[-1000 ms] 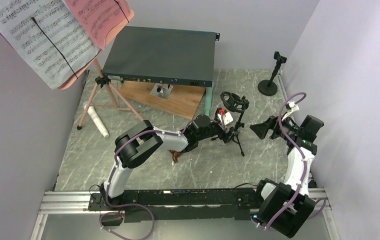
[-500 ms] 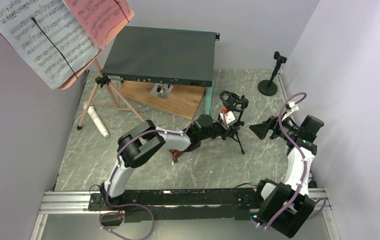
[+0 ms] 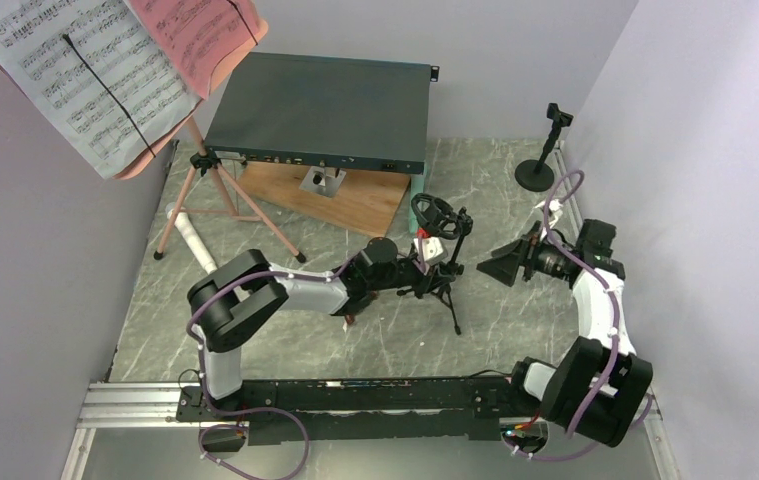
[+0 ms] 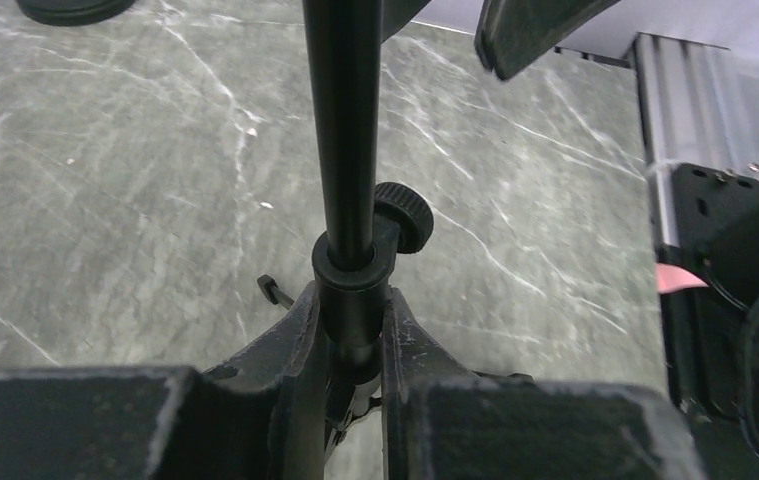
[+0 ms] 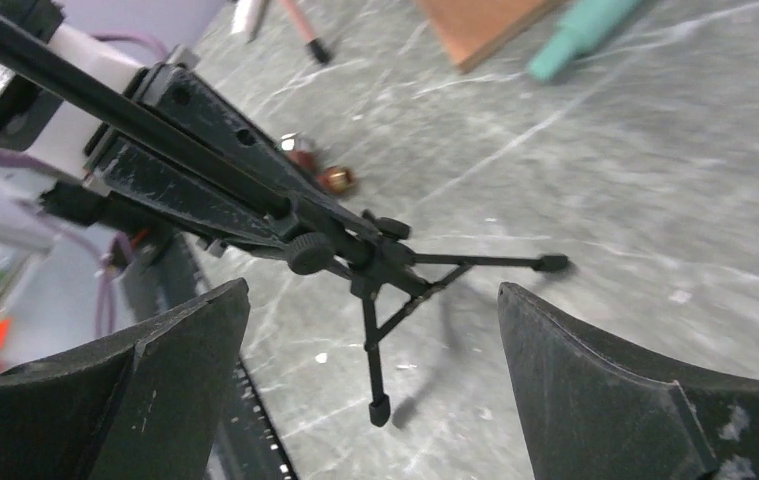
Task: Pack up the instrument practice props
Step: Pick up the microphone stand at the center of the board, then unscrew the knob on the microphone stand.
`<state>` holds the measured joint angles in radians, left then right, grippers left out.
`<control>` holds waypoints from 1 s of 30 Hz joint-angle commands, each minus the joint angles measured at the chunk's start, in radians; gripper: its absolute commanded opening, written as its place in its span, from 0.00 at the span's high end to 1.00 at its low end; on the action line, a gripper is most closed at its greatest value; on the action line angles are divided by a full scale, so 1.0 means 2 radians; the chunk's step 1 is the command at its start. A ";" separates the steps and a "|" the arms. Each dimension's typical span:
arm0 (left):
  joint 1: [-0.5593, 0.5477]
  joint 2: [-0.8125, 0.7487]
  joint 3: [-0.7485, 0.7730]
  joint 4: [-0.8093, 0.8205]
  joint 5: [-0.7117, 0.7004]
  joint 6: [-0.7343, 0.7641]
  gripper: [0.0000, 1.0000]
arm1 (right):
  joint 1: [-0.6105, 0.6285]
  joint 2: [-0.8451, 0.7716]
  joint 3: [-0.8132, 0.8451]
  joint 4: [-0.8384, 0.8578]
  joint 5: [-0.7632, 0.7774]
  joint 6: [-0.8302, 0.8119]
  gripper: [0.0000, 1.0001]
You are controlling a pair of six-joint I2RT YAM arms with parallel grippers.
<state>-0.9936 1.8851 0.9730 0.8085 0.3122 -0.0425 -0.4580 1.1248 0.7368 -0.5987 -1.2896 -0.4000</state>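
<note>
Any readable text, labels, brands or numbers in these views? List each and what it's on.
No legible word, brand or number in any view.
On the white sheet-music page: printed staves and notes only; any wording is too small to read.
On the red sheet-music page: notation only, too small to read.
On the dark grey box: front-edge markings are too small to read.
Both wrist views: no text.

At upper centre of the overhead frame we see a big dark grey flat metal box [image 3: 320, 105], with a brown wooden board [image 3: 355, 205] showing below its near edge. Both sit on the grey, white-veined table [image 3: 255, 320]. A small brown piece [image 5: 336, 179] lies near centre. Pale lilac walls [image 3: 695, 130] close both sides.
</note>
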 commanded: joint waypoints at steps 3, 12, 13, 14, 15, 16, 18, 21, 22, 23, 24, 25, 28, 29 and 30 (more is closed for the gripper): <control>0.005 -0.060 -0.045 0.034 0.046 -0.021 1.00 | 0.069 0.028 0.003 -0.017 -0.078 -0.016 0.06; 0.004 -0.059 -0.043 0.060 0.023 -0.049 1.00 | 0.115 0.079 -0.005 0.023 -0.082 0.042 0.24; 0.004 -0.057 -0.040 0.059 0.022 -0.052 1.00 | 0.120 0.079 -0.008 0.037 -0.082 0.053 0.27; 0.004 -0.056 -0.038 0.059 0.021 -0.053 1.00 | 0.124 0.078 -0.012 0.050 -0.080 0.066 0.30; 0.002 -0.056 -0.036 0.058 0.019 -0.054 1.00 | 0.126 0.079 -0.015 0.061 -0.079 0.081 0.32; 0.002 -0.056 -0.036 0.059 0.016 -0.055 1.00 | 0.129 0.079 -0.017 0.069 -0.077 0.088 0.34; 0.000 -0.055 -0.035 0.060 0.010 -0.058 1.00 | 0.134 0.080 -0.018 0.076 -0.077 0.096 0.39; -0.003 -0.052 -0.032 0.061 0.006 -0.058 1.00 | 0.143 0.085 -0.017 0.078 -0.075 0.095 0.43; -0.004 -0.051 -0.031 0.061 0.006 -0.058 1.00 | 0.146 0.087 -0.016 0.077 -0.074 0.094 0.44; -0.004 -0.050 -0.030 0.061 0.005 -0.059 1.00 | 0.149 0.088 -0.015 0.075 -0.073 0.090 0.46; -0.005 -0.049 -0.030 0.061 0.005 -0.059 1.00 | 0.151 0.089 -0.013 0.071 -0.072 0.085 0.48; -0.005 -0.049 -0.029 0.061 0.004 -0.060 1.00 | 0.152 0.090 -0.012 0.068 -0.073 0.081 0.49; -0.007 -0.048 -0.028 0.061 0.003 -0.061 1.00 | 0.156 0.091 -0.011 0.064 -0.077 0.074 0.59; -0.007 -0.048 -0.028 0.061 0.002 -0.061 1.00 | 0.157 0.090 -0.009 0.060 -0.078 0.068 0.64; -0.007 -0.048 -0.028 0.061 0.001 -0.062 1.00 | 0.157 0.090 -0.007 0.052 -0.078 0.060 0.71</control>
<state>-1.0004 1.8053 0.8665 0.8440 0.3206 -0.1474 -0.1509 1.3064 0.7048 -0.4896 -1.4155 -0.2298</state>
